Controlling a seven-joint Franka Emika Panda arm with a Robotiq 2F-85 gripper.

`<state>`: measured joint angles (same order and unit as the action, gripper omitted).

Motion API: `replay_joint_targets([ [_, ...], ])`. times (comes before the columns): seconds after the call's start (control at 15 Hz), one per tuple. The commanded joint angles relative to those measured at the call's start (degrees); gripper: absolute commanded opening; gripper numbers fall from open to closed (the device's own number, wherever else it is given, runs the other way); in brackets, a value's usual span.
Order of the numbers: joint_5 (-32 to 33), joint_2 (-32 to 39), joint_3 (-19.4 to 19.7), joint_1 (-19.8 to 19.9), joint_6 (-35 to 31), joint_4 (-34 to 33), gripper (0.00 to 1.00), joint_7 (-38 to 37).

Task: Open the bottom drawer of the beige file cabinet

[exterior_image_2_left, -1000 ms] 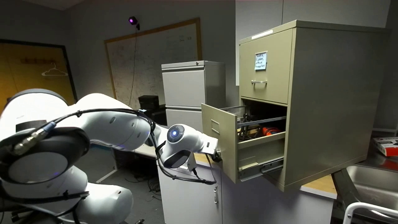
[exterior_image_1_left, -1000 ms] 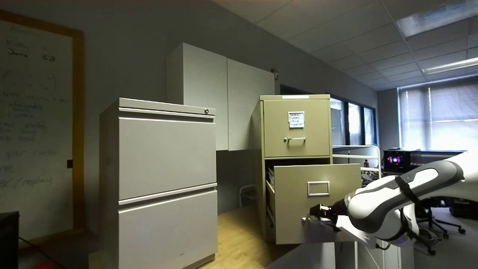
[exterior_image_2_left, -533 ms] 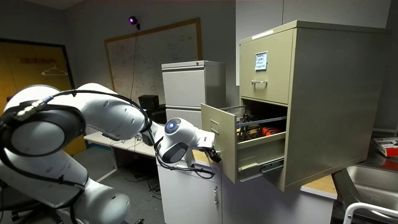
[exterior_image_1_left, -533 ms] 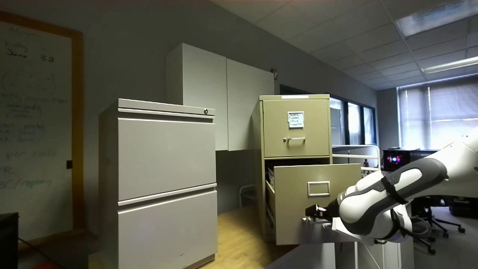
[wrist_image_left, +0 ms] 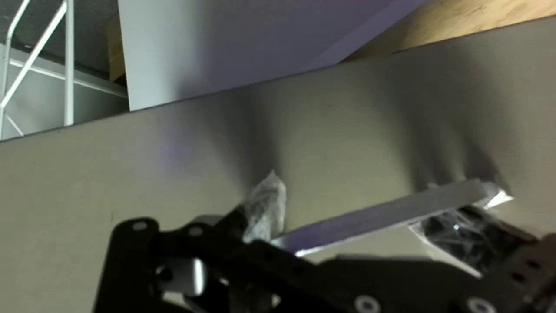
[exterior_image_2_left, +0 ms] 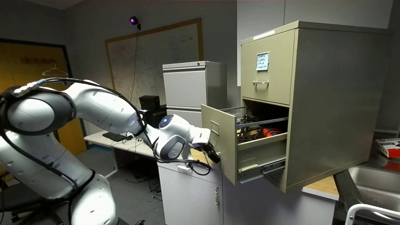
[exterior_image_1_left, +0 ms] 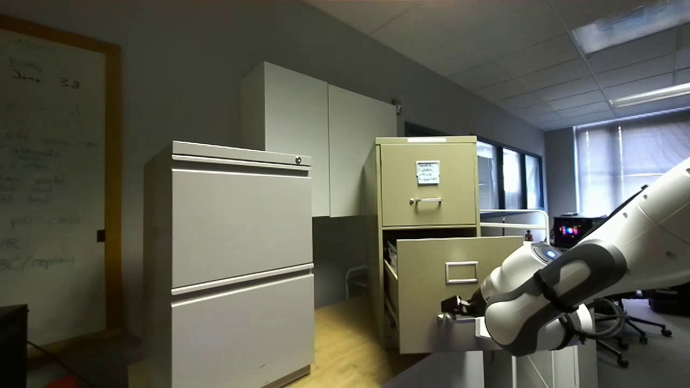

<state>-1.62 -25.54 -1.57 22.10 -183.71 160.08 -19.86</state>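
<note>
In an exterior view the beige file cabinet (exterior_image_1_left: pixel 428 215) is boxy painted metal, paper label (exterior_image_1_left: pixel 427 173) up top, bottom drawer (exterior_image_1_left: pixel 420 307) sticking way out with a flat, smooth front. Plain grey cabinet (exterior_image_1_left: pixel 242 226) sits left of it.

In an exterior view there's a pale wood surface (exterior_image_2_left: pixel 323 186) under the beige one, plus a metal slide rail (exterior_image_2_left: pixel 261 171) on the drawer's side.

Wrist view: black claw (wrist_image_left: pixel 362 208) spread wide, crinkly clear film (wrist_image_left: pixel 266 204) on its fingertips, the drawer's shiny bar handle (wrist_image_left: pixel 378 220) running between them. Can't tell if they're touching it tbh.
</note>
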Motion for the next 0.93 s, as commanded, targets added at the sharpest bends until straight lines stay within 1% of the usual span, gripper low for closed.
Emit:
replay_joint_targets([
  [0.0, 2.42, -8.53, -12.65, 9.39, 1.86, 0.12, 1.00, -1.36],
  [0.13, 1.98, -11.90, -16.34, 11.50, 4.07, 0.49, 1.00, -2.16],
  [0.33, 1.45, -18.12, -19.41, 13.21, 6.86, 0.67, 1.00, -0.89],
  [0.47, 1.52, -23.26, -21.92, 12.83, 7.13, -0.36, 1.00, -0.78],
  [0.53, 1.60, -26.44, -23.39, 12.49, 9.18, -0.82, 1.00, -0.78],
  [0.6, 0.97, -28.51, -21.99, 8.89, 14.89, -1.14, 1.00, -0.10],
  [0.67, 1.16, -30.30, -21.85, 7.24, 16.89, 0.08, 1.00, -0.42],
  [0.73, 1.19, -30.86, -19.02, 2.18, 21.46, 0.29, 1.00, 1.10],
  [0.8, 1.43, -30.39, -18.42, 0.32, 25.32, -1.23, 1.00, 0.98],
  [0.87, 1.28, -30.82, -16.95, -2.81, 29.18, -1.08, 1.00, 1.30],
])
